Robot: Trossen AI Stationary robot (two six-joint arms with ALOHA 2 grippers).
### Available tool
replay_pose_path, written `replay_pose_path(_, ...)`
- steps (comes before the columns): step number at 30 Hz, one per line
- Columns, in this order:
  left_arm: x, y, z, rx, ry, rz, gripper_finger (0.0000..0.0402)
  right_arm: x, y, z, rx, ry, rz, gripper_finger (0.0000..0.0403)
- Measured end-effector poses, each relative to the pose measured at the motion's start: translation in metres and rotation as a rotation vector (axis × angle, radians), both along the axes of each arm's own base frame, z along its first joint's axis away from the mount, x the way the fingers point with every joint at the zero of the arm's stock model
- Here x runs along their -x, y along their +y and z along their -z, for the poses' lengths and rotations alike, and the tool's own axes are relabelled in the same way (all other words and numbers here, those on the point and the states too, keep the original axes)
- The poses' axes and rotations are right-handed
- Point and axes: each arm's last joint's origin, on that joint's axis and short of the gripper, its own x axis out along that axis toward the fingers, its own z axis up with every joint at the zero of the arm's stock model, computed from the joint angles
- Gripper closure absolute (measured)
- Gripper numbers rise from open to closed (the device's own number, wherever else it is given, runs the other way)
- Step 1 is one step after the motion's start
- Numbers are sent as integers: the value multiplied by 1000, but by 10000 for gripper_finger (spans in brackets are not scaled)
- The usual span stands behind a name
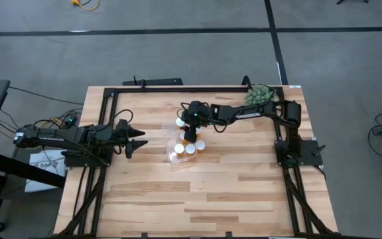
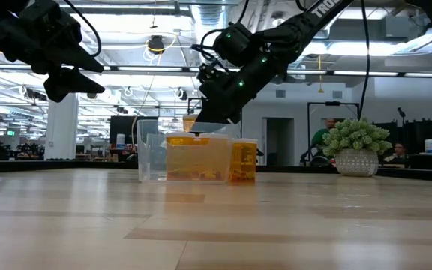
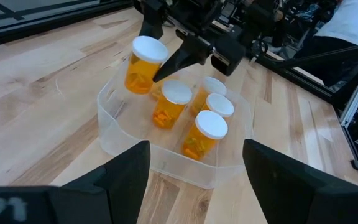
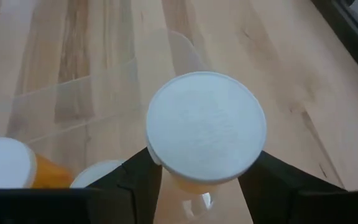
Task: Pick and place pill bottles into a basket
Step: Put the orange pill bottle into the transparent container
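Observation:
The clear basket [image 3: 123, 146] stands mid-table, also in the high view [image 1: 172, 143] and the low view [image 2: 150, 154]. Several orange pill bottles with white caps [image 3: 178, 94] stand upright in it. My right gripper [image 1: 188, 126] is shut on another pill bottle [image 3: 143, 65] over the basket's far side; its cap fills the right wrist view [image 4: 206, 127]. My left gripper [image 1: 140, 138] is open and empty, left of the basket and above the table; its fingers show in the left wrist view [image 3: 194, 177]. My right gripper pinches the bottle's orange body just under the white cap [image 4: 188, 183] between its two fingers [image 3: 169, 62]. The fingers slant down from the table's far right side. The bottle is upright and partly lifted, its lower end still below the basket's rim.
A green spiky potted plant [image 1: 258, 96] stands at the table's far right corner, also in the low view [image 2: 357, 148]. A black frame [image 1: 178, 89] runs along the table's far edge and sides. Bare wood lies near the front edge [image 1: 197, 206]. People show in the room behind.

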Motion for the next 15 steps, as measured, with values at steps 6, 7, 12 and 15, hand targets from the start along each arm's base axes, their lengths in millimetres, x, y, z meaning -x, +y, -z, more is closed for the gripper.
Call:
replay_pose_path(6, 0, 0, 0, 0, 0, 0, 155, 0, 0, 0, -3, 1, -3, 198)
replay_pose_path(7, 0, 0, 0, 0, 0, 0, 155, 0, 0, 0, -4, 2, -5, 195)
replay_pose_path(12, 0, 0, 0, 0, 0, 0, 155, 2, 1, 2, 5, 24, -21, 182)
replay_pose_path(15, 0, 0, 0, 0, 1, 0, 155, 3, 1, 3, 5, 40, -29, 178)
